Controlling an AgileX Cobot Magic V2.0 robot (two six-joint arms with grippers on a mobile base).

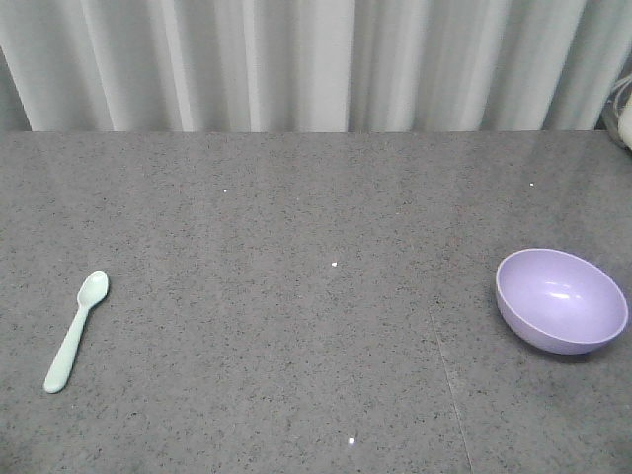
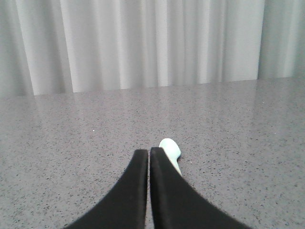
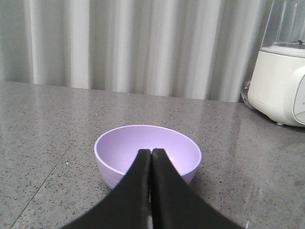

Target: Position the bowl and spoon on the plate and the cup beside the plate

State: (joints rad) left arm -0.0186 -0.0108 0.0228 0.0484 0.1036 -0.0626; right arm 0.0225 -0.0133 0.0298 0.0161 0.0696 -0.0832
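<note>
A pale mint-green spoon (image 1: 77, 329) lies flat on the grey counter at the left, scoop end away from me. In the left wrist view its scoop (image 2: 170, 149) peeks out past my left gripper (image 2: 149, 151), which is shut and empty, just short of the spoon. A lavender bowl (image 1: 561, 299) stands upright at the right edge of the counter. My right gripper (image 3: 151, 152) is shut with nothing in it, tips in front of the bowl (image 3: 124, 145). Neither gripper shows in the front view. The plate and the cup are out of view.
The speckled grey counter (image 1: 316, 326) runs back to a pale pleated curtain (image 1: 296, 59). A white blender base (image 3: 281, 90) stands at the far right, near the bowl, and shows at the front view's right edge.
</note>
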